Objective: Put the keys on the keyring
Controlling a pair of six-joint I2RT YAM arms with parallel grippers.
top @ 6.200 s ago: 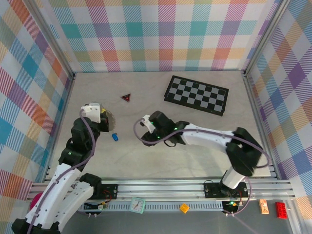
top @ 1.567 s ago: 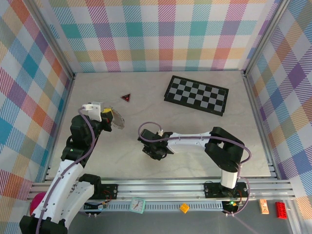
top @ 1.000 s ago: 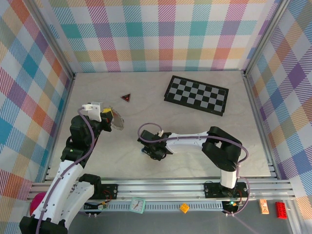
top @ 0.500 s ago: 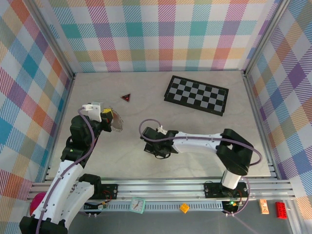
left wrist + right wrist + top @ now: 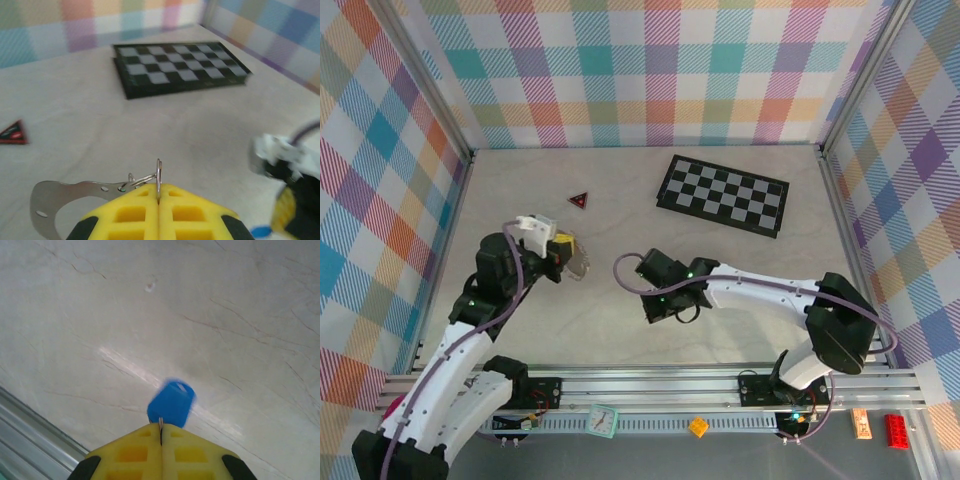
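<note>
My left gripper hangs over the left-middle of the table. Its yellow fingers are shut on the keyring, a thin silvery ring standing upright between the tips. A flat curved metal tag hangs from the ring to the left. My right gripper is at the table's middle, to the right of the left one. It is shut on the short metal shank of one of the keys. The blue head of that key sticks out past the fingertips above the tabletop.
A black and grey checkerboard lies at the back right. A small red triangle lies at the back left, behind the left gripper. Plaid walls close in three sides, and a metal rail runs along the near edge.
My left gripper has swung right and toward the middle with the keyring. My right gripper has shifted right with the blue key, its forearm turning outward.
</note>
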